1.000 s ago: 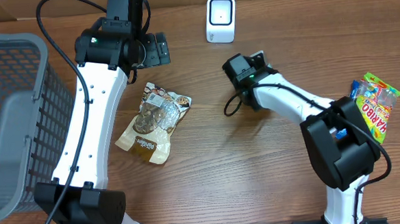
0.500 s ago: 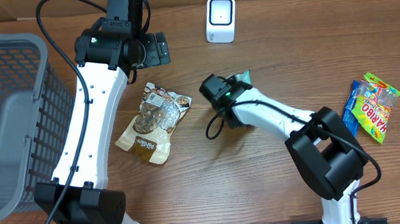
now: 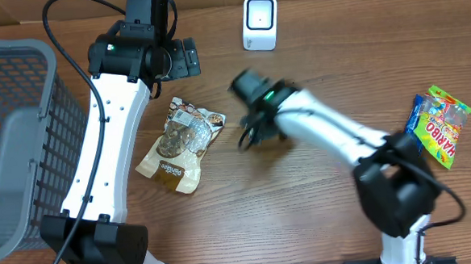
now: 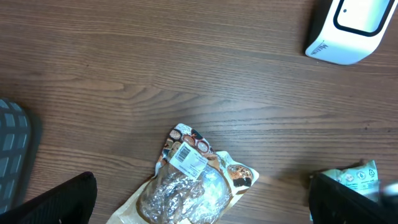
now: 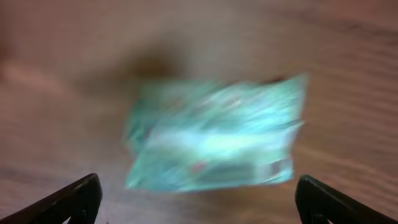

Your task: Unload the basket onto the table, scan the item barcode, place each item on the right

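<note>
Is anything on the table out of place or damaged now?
Nothing looks spilled or torn. The teal packet lies loose on the table below the open right gripper, apart from the scanner.

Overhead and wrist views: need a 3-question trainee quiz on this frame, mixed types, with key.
1. True or false: the right gripper is shut on the teal packet.
2. Which lies nearest the grey basket? A. snack bag B. white scanner C. candy bags
3. Fill in: in the left wrist view, the snack bag's barcode label faces ____.
Key: 1. False: its jaws stand wide open and the teal packet lies loose. 2. A: the white scanner and candy bags lie farther right. 3. Up.
</note>
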You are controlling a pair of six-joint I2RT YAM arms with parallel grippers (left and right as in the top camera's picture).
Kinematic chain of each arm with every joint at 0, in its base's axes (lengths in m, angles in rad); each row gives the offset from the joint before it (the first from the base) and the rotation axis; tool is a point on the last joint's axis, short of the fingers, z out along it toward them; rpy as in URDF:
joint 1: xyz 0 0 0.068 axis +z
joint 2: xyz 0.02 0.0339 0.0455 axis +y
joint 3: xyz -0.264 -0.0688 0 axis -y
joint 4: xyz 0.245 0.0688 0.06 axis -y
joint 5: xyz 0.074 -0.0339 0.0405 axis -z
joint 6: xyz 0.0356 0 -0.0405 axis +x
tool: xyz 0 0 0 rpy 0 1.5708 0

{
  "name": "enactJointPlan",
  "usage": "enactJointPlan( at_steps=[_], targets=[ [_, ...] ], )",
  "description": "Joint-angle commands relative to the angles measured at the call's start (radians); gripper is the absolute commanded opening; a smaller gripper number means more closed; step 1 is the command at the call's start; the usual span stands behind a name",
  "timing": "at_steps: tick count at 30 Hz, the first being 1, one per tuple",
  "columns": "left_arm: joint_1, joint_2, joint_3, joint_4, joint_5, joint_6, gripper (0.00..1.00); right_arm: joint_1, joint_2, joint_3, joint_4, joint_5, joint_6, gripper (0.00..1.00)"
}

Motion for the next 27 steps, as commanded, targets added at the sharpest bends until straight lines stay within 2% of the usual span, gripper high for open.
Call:
enactJointPlan(
  at_steps=[1,5,8,12,15,22,27],
  targets=[
    [0.004,-0.015,0.016,0.0,-0.006,0.023,1.0,-0.198,-0.061,0.029,0.003,-0.314,0.021,1.0],
    [0.004,-0.015,0.016,0.0,-0.006,0.023,1.0,-0.368,-0.048,-0.032,0.052,-0.635,0.023,0.92],
    [0.004,-0.015,0.016,0.0,-0.006,0.023,1.0,-0.432,-0.044,-0.094,0.103,-0.75,0.018,0.84],
    [0.004,-0.015,0.016,0.0,-0.006,0.023,1.0,-0.443,-0.043,-0.184,0.172,-0.79,0.001,0.84],
    [0.004,-0.015,0.016,0.0,-0.006,0.023,1.0,-0.441,-0.042,-0.235,0.228,-0.813,0.059,0.82],
    [0.004,-0.015,0.016,0.0,-0.006,0.023,1.0,-0.436,-0.041,-0.367,0.413,-0.823,0.251,0.57],
    [0.004,-0.015,0.016,0.001,-0.006,0.023,1.0,-0.433,-0.041,-0.466,0.55,-0.792,0.398,0.53]
  ],
)
